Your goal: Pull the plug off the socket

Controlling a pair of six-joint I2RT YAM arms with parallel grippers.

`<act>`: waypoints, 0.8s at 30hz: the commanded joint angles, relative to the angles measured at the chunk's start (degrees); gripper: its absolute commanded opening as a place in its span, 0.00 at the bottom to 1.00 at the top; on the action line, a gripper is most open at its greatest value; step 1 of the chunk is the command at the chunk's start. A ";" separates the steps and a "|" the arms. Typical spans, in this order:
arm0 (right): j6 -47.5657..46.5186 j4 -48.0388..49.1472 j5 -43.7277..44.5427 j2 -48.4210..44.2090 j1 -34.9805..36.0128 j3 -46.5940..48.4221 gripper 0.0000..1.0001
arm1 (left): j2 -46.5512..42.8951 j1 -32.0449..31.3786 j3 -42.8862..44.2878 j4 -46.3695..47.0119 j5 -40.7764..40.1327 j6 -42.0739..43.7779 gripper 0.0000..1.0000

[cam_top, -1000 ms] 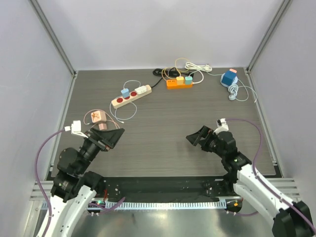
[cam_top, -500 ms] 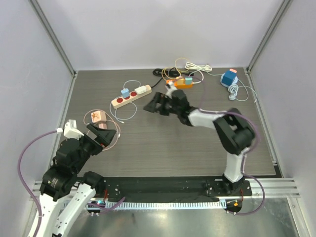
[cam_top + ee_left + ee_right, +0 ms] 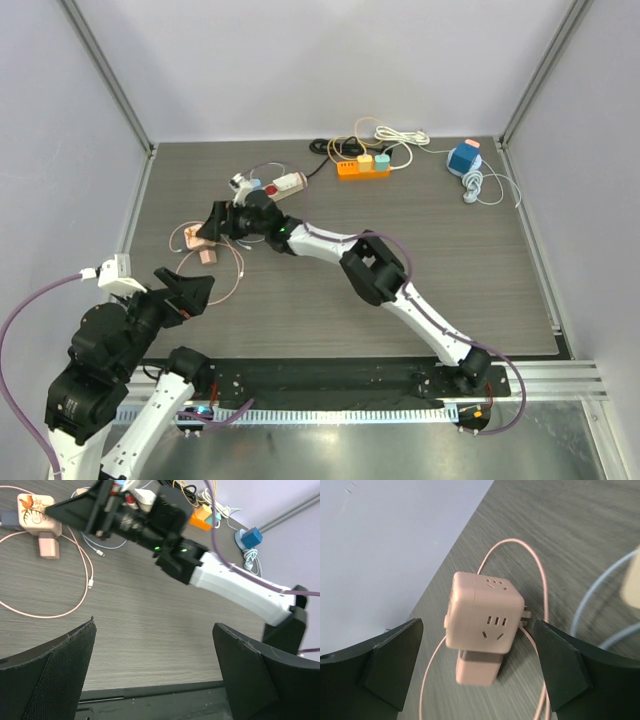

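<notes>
Pink cube-shaped plastic socket (image 3: 482,614) sits on the dark wood-grain table (image 3: 480,260), far left side near the wall. A pink rectangular plug block (image 3: 477,668) butts against the cube's lower face, the two touching. In the left wrist view the cube's top face carries a printed pattern and the block lies just below it. A thin pink cable (image 3: 512,540) loops around the pair and trails across the table toward the near edge.

Right gripper (image 3: 215,222) is at the cube, with its arm stretched across from the right base. Jaws are apart, cube framed between them in the right wrist view. There is a gap on each side and no finger touches it.

Left gripper (image 3: 185,290) is held above the near left of the table, jaws apart and holding nothing. It is well apart from the cube.

Beige power strip (image 3: 285,184) lies behind the right wrist, partly hidden by it. Orange power strip (image 3: 362,170) with plugs and tangled cables is at the back centre. Blue cube socket (image 3: 464,158) with white cord is at back right.
</notes>
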 commanded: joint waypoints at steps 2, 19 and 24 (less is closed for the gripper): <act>-2.95 -5.63 3.57 5.97 2.21 11.59 0.99 | -0.96 0.29 0.01 -1.24 2.55 3.41 1.00; 1.70 -0.09 6.92 11.86 2.92 16.95 0.34 | 0.27 0.29 4.22 -5.89 1.32 3.59 1.00; 3.63 0.24 4.28 4.16 2.22 11.64 0.01 | 2.82 0.29 7.12 -8.88 1.94 3.24 1.00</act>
